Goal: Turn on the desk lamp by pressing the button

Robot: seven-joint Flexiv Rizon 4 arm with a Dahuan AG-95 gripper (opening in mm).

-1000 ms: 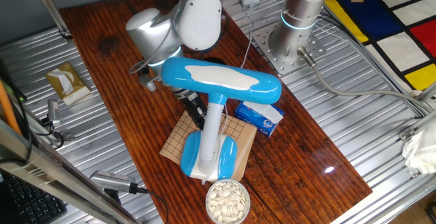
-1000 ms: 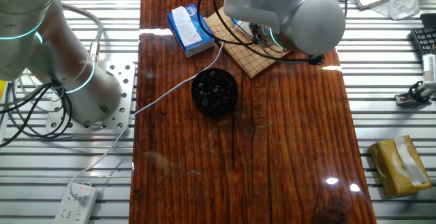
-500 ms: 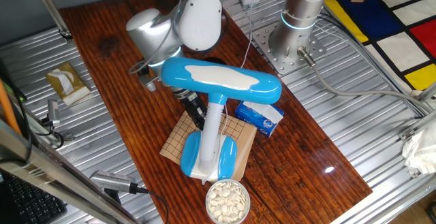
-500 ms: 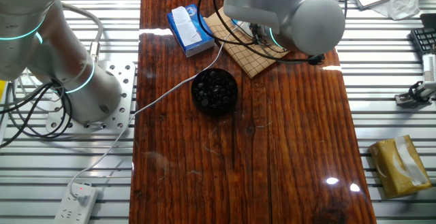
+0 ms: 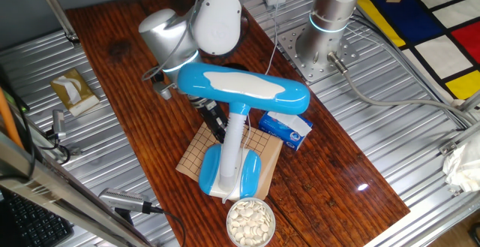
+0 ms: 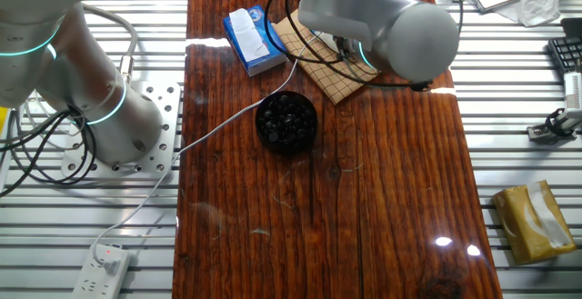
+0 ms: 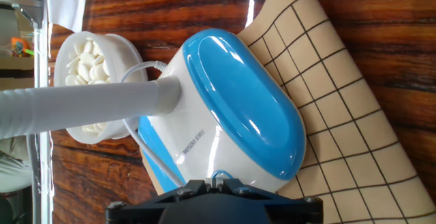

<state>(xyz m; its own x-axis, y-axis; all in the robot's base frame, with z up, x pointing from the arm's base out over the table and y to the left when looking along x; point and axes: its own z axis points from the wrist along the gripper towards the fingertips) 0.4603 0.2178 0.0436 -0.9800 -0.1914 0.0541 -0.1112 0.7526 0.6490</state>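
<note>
The tool [image 5: 217,127] is seen beside the lamp [image 5: 241,91] stem; its opening cannot be told. The lamp base is set on a grid board [image 7: 340,108], a bowl [image 5: 250,221] of white pieces at the bench [image 6: 382,199] edge.

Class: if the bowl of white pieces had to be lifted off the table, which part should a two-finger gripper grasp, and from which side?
Probably the rim of the bowl of white pieces, from straight above: it opens upward and the lamp base crowds one side.
</note>
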